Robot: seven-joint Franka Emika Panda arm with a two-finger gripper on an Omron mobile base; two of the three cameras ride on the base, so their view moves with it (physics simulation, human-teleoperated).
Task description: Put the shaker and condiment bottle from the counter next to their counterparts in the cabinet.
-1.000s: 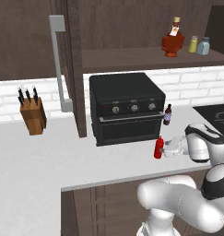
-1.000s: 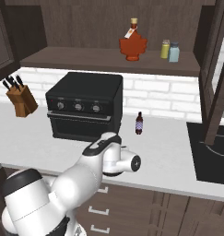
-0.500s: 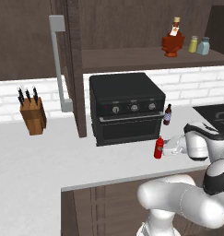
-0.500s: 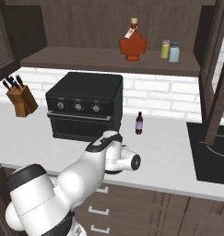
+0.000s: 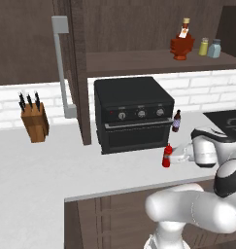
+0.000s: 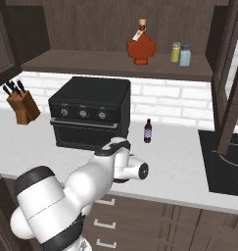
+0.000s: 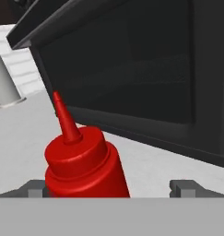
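In the hand view the condiment bottle (image 7: pixel 83 161) sits right at the claw (image 7: pixel 109 188), which is spread apart: one grey fingertip peeks out at the bottle's left edge, the other stands well off to its right, so the bottle is inside the gap but hugging one side. Nothing is clamped yet. From the left base view the same red bottle (image 5: pixel 166 155) stands upright on the white desk (image 5: pixel 66 170), just in front of the black countertop oven (image 5: pixel 134 113), with the claw (image 5: pixel 175 156) reaching in low from the right.

To do this grasp well, I would judge that the hand should shift sideways until the bottle's body is centred between the fingers, then close on the round body below the shoulder, not on the tapering nozzle, which would slip. The slim bottle could tip if the near finger pushes it before the far one arrives.

Further back, a small dark brown bottle (image 5: pixel 176 121) stands beside the oven. Up on the cabinet shelf (image 5: pixel 153 61), the shaker (image 5: pixel 215 48) already stands beside the yellow-green shaker (image 5: pixel 204 46), near the squat red-brown bottle (image 5: pixel 181 43).
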